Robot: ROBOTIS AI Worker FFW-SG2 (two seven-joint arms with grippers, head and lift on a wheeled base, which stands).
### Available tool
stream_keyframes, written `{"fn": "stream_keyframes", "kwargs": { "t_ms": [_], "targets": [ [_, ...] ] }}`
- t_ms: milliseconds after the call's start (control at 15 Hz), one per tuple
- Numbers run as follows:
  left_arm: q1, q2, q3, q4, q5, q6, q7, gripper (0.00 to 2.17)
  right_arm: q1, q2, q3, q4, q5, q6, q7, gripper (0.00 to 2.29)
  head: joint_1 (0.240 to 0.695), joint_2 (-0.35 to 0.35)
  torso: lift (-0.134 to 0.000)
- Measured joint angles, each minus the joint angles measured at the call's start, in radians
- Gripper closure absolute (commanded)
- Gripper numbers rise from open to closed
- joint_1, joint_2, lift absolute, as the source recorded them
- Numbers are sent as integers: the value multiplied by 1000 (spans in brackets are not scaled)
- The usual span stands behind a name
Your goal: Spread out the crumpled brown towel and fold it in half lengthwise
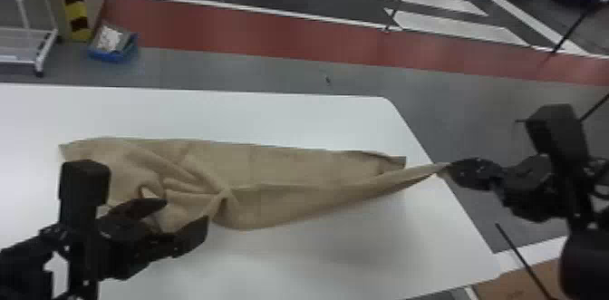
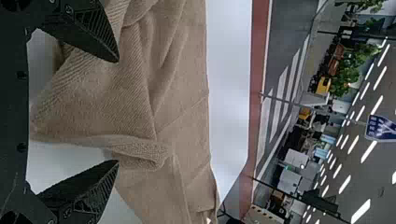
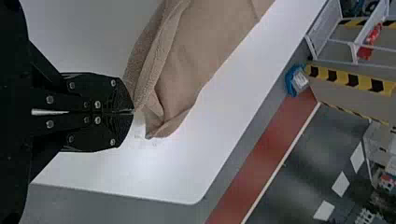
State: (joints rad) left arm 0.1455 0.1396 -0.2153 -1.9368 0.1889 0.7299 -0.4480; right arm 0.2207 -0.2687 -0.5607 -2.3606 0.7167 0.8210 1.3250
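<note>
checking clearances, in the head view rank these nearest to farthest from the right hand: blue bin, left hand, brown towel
1. Brown towel: a drawn-out end is pinched in the right hand.
2. Left hand: across at the towel's left part, near side.
3. Blue bin: on the floor beyond the table, far left.

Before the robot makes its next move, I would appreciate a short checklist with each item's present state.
1. Black two-fingered right hand closed on the brown cloth towel's edge: ok.
2. Black two-fingered left hand gripping the towel: not ok, fingers open.
3. Cloth deep enough between the left fingers to grasp: cannot tell.
4. Towel spread flat: not ok, left part bunched in folds.
5. Bulk of towel over the smooth white table: ok.
</note>
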Motion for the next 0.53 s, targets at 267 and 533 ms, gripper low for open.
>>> {"fn": "stream_keyframes", "kwargs": {
  "t_ms": [267, 533],
  "targets": [
    [-26, 0, 2, 30, -26, -6, -9, 130, -22, -41, -102, 23, -31, 33, -4, 1214, 695, -350, -124],
    [-37, 6, 15, 54, -71, -6, -27, 130, -13, -29, -108, 24, -41, 32, -4, 1214, 695, -350, -124]
  ]
}}
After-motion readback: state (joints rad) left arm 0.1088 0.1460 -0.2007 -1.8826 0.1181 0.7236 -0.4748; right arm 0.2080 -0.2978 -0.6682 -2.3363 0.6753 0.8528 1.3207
